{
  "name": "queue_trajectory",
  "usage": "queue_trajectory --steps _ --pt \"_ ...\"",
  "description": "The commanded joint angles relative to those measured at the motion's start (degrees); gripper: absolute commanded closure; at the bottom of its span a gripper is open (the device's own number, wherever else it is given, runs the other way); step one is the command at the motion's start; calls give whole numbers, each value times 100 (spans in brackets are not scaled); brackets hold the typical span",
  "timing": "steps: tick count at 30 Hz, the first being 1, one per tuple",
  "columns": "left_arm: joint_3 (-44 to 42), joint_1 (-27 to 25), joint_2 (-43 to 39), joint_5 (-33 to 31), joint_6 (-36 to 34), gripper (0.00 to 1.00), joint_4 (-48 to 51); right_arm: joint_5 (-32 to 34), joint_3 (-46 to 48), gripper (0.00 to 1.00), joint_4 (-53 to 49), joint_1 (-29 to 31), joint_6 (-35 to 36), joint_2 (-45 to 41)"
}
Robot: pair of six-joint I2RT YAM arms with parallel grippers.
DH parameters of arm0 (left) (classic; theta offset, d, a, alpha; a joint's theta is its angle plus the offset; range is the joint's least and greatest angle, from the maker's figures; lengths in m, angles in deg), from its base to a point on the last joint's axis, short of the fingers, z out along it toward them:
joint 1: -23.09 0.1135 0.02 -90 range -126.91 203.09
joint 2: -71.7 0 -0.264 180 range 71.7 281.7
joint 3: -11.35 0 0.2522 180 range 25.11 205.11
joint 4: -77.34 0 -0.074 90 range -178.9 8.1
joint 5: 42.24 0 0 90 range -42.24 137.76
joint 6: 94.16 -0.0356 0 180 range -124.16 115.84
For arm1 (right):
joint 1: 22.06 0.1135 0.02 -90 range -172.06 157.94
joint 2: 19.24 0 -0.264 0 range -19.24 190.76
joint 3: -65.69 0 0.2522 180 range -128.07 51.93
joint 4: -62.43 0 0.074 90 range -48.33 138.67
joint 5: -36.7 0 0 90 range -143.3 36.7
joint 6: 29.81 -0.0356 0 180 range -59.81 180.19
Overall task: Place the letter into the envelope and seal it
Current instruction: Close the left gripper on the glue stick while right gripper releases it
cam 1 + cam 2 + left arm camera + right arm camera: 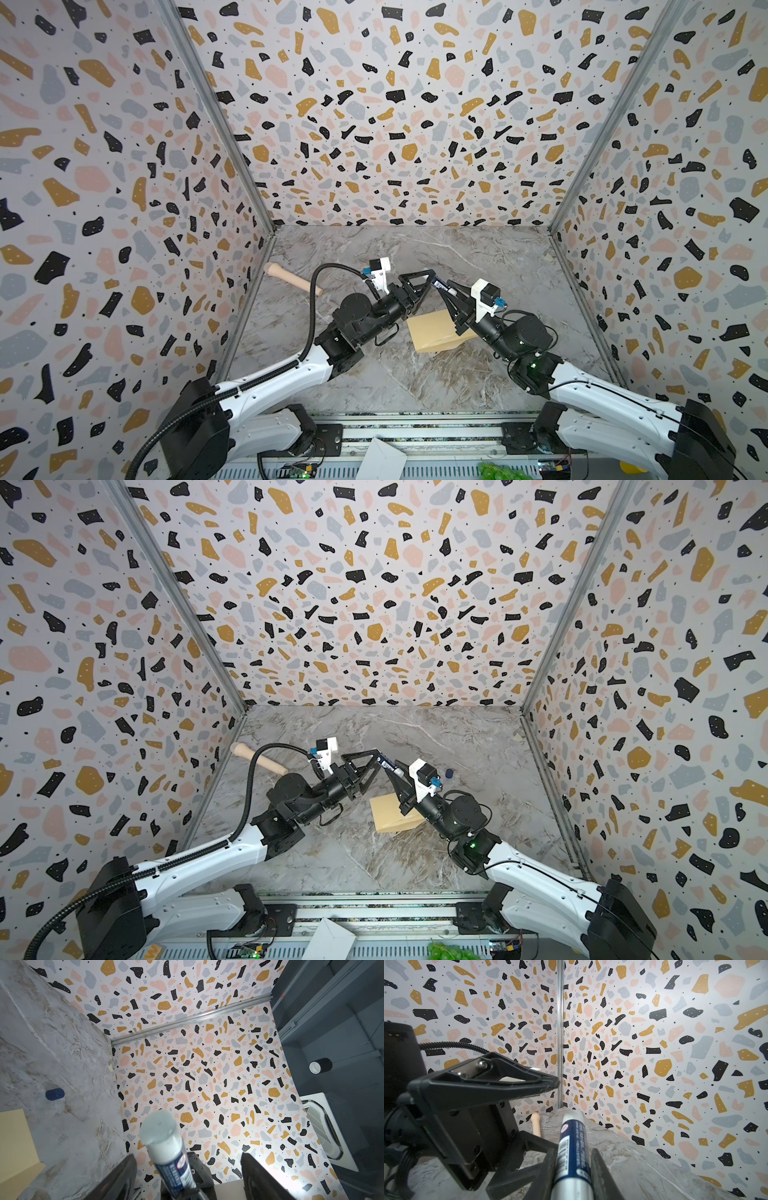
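Since the letter shows in no view, while the envelope (430,332) lies on the table (395,382) partly under the right arm, I judge the letter to be already inside, though the pictures cannot confirm it; the insertion half of the task looks done, and the sealing half is in hand. The right gripper (574,1149) pinches a glue stick (571,1126) by its blue body, raised above the table beyond the envelope's far edge; the left gripper (188,1155) faces it tip to tip, its jaws spread wide on either side of the stick's bare end and touching neither side, as the left wrist view shows. The stick's pale glue end stands exposed; its blue cap (55,1094) sits alone on the table, apart from the stick, so the uncapping is done. Whether the envelope's flap is open or folded down I cannot tell from the top views; a darker triangular fold shows along its near edge, and no glue is visible on it. What is left, as I judge it: bring the stick down to the flap, spread glue along it, fold the flap shut and press it; the left gripper, holding nothing yet, is closing on the stick's end to take it over from the right. A wooden pin (293,279) lies near the left wall, touched by neither arm.
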Motion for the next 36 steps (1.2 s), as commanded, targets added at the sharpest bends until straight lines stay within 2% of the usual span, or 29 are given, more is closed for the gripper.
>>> queue_trajectory --steps 1,9,14,19,21,22,23,24,26,29,32,36 --pt "233 -21 76 101 177 27 -357 163 -189 100 403 121 75 10" --pt "298 -19 130 87 152 50 -292 298 -253 100 430 337 141 189" --pt "307 -23 138 25 33 73 -145 317 -255 100 414 370 165 204" --pt "341 -25 181 7 -152 100 34 273 -275 100 314 390 171 193" --pt "375 -26 195 -20 -328 100 177 261 -341 91 150 396 152 159" --pt "389 -26 186 -46 -442 100 260 294 -397 82 5 394 128 118" --pt "406 -14 167 -90 -652 100 352 367 -474 65 -203 395 67 51" --pt "443 -15 119 -154 -999 100 502 444 -543 54 -451 396 -9 -55" --pt "524 -10 -24 -363 -1785 100 936 558 -635 39 -982 390 -99 -351" --pt "405 -2 -435 -588 -3625 100 1190 939 -710 18 -2027 390 -366 -917" --pt "3 0 -968 -796 -5098 100 1119 1438 -834 13 -3391 380 -935 -1385" --pt "-516 2 -1491 -869 -6237 100 770 2034 -833 11 -5071 362 -2200 -1720"
